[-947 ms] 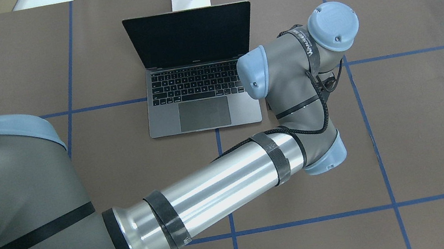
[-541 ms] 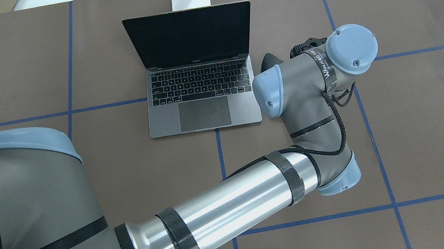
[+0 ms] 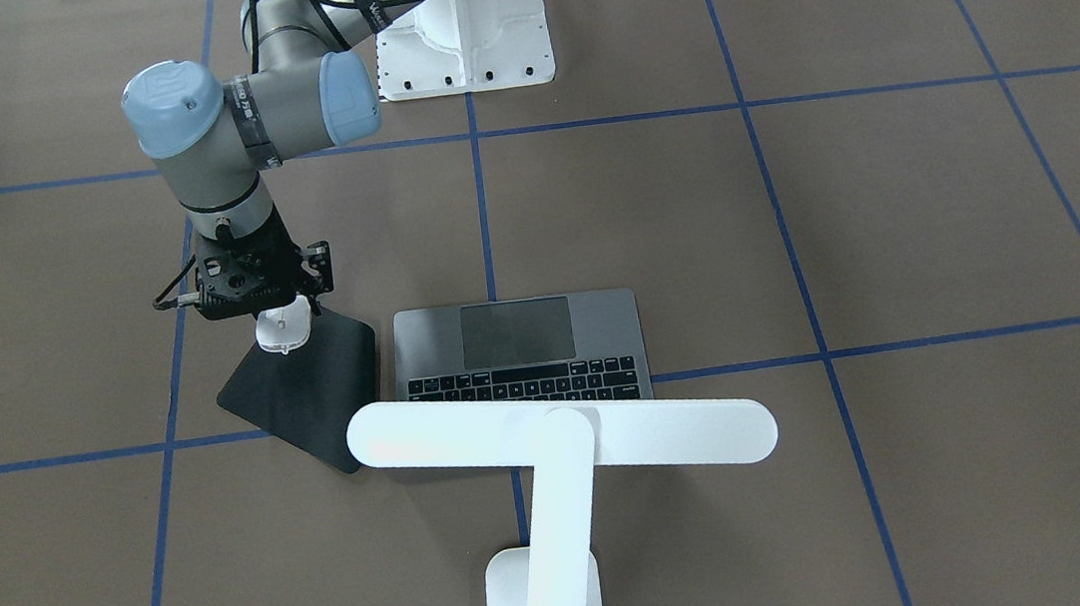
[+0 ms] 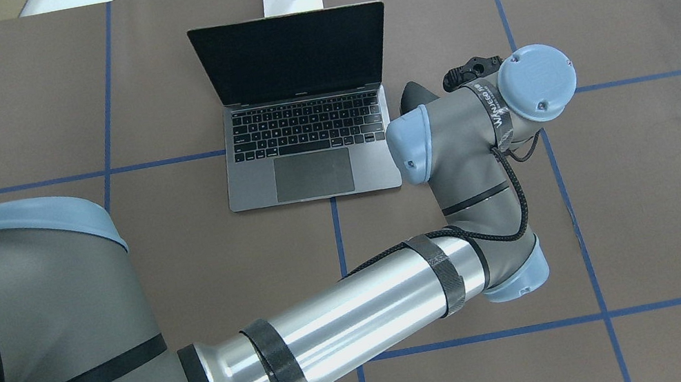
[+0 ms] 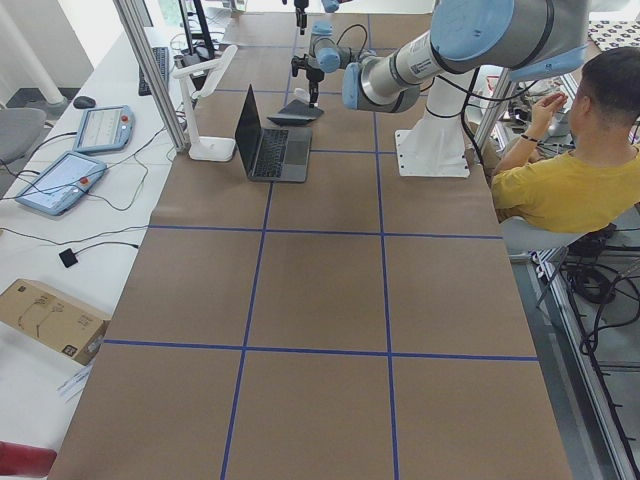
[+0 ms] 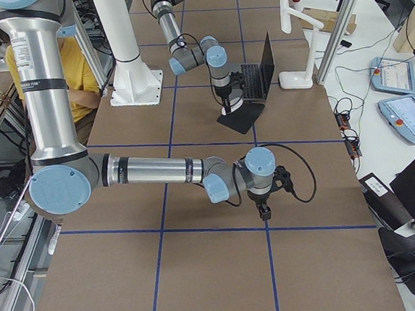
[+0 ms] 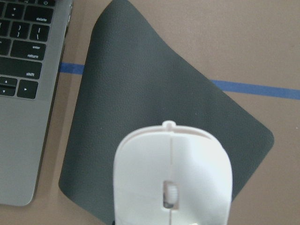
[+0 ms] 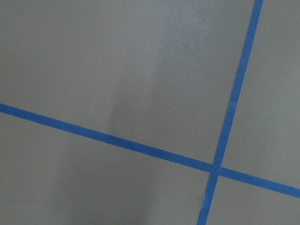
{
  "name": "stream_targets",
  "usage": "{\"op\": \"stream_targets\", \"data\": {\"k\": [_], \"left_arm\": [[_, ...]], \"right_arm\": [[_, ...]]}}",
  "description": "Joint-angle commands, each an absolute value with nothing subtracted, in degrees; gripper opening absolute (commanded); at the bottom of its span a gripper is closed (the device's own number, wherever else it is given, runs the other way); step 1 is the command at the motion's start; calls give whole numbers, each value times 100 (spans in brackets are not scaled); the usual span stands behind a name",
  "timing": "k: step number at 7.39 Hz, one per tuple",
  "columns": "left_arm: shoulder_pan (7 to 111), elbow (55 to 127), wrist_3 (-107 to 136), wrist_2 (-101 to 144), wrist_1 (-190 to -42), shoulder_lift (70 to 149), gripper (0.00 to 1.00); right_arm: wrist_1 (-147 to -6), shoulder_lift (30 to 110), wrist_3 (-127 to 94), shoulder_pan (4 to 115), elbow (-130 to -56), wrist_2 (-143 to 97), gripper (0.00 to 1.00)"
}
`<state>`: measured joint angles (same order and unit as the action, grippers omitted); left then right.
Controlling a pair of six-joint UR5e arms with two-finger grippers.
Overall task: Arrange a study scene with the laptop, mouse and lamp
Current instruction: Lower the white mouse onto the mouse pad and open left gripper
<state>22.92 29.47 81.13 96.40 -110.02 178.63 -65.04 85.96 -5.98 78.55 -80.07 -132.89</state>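
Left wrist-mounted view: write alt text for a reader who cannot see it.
The mouse, white with a scroll wheel, fills the lower centre over a dark grey mouse pad. Part of the laptop, with keys, shows at left; blue tape crosses the brown table.

Looking like a robotics lab. Showing a brown table (image 5: pixel 320 290) gridded in blue tape, with a white bolted pedestal (image 5: pixel 432 150) on it. Showing teach pendants (image 5: pixel 58 182) and aluminium frame posts (image 5: pixel 150 70) beside the table, and a person in yellow (image 5: pixel 560 185) sitting at its other side.
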Motion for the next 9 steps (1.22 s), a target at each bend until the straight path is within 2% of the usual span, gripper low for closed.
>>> {"op": "stream_targets", "data": {"k": [1,2,4,9], "left_arm": [[2285,2813,8182,9571,-11179,17859,67],[2285,2813,8244,9502,-11223,17859,75],[2285,2812,8253,9483,-11259,17868,96],[2311,3048,8148,9597,-11320,17868,100]], "right_arm": [[-6504,8596,-598,7857,-8007,-13289,100],[-6504,8596,-598,7857,-8016,-13289,100],[-6504,8596,-598,7857,-8016,-13289,100],[-6495,8578,-580,7857,-7998,-13263,100]]}}
